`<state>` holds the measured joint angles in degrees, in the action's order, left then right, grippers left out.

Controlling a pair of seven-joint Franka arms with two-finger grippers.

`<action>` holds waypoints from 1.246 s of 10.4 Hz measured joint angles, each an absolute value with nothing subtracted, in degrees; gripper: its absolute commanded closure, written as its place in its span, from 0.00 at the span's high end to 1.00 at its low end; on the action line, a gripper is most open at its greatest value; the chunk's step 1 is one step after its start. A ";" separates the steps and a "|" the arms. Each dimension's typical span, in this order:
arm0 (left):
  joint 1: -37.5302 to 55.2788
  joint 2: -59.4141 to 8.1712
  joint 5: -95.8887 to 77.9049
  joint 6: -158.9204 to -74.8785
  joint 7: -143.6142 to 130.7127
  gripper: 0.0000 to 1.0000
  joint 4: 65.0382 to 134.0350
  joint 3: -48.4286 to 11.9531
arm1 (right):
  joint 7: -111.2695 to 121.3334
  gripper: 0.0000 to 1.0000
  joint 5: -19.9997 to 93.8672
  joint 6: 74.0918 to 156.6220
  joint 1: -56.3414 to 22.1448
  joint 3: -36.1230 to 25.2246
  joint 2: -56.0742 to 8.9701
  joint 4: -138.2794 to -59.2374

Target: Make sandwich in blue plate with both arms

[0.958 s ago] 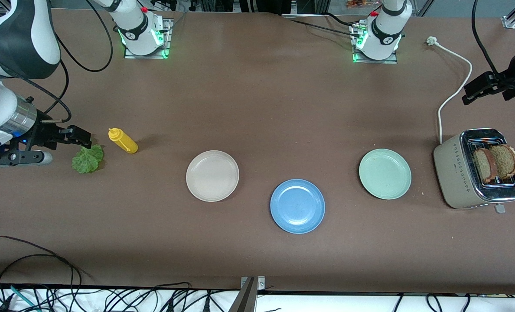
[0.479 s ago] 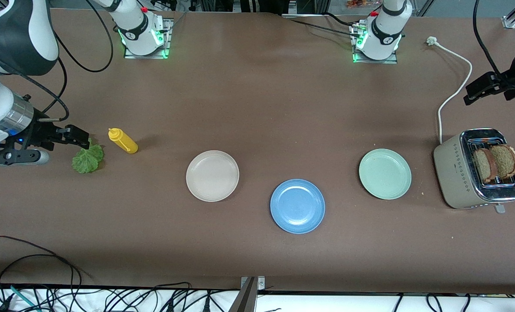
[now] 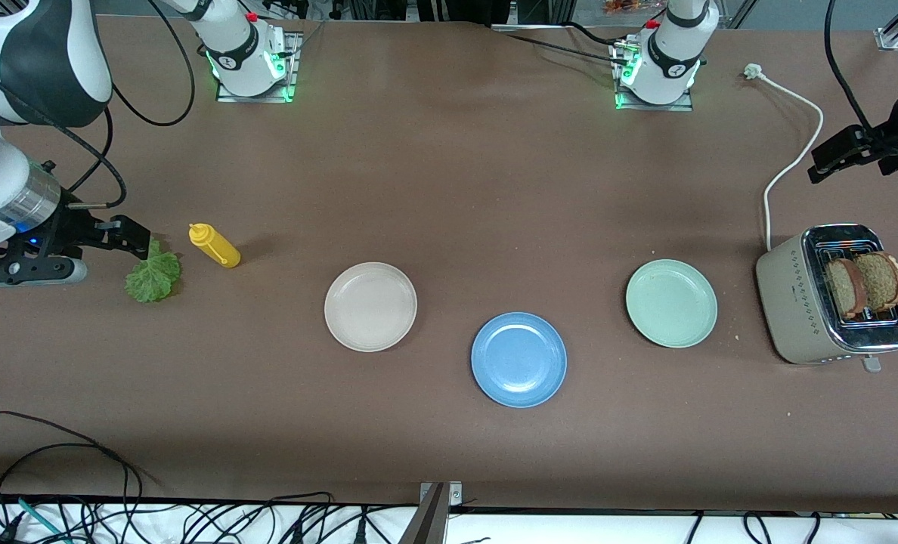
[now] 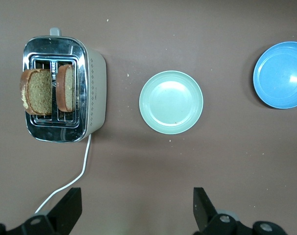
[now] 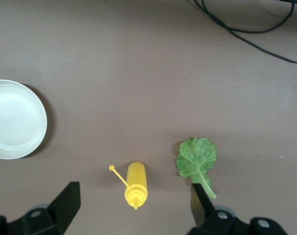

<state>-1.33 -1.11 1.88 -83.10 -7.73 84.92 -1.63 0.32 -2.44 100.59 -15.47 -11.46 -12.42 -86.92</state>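
The round medium-blue plate (image 3: 518,360) sits bare on the brown desk (image 3: 449,189), nearest the front camera, between a beige-pink plate (image 3: 370,306) and a pale green plate (image 3: 671,303). The left gripper (image 4: 136,208) hangs jaws wide and empty over the desk near the toaster (image 3: 833,296) holding two brown bread slices (image 3: 866,284). The right gripper (image 5: 134,205), equally spread and empty, hovers over the frilly green lettuce leaf (image 5: 197,159) and yellow squeeze bottle (image 5: 136,184); only its wrist view shows the leaf's stem.

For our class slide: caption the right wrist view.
Open right gripper above lettuce leaf, yellow bottle and beige plate.
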 measured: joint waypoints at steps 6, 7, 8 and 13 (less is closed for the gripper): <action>-1.33 -1.11 1.86 -83.10 -7.69 1.00 84.92 -1.63 | 0.35 1.00 0.46 98.80 -15.31 -11.56 -12.05 -86.43; -1.33 -1.11 1.86 -83.10 -7.69 1.00 84.92 -1.63 | 0.35 1.00 0.73 98.39 -15.34 -11.55 -12.09 -85.92; -1.33 -1.11 1.86 -83.10 -7.69 1.00 84.92 -1.63 | 0.35 1.00 0.78 98.10 -15.35 -11.55 -12.09 -85.66; -1.33 -1.12 1.86 -83.10 -7.68 1.00 84.92 -1.63 | 0.35 1.00 0.80 96.94 -15.42 -11.52 -12.25 -85.48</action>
<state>-1.33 -1.12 1.86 -83.10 -7.68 84.92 -1.63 0.35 0.80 96.94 -15.42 -11.52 -12.25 -85.48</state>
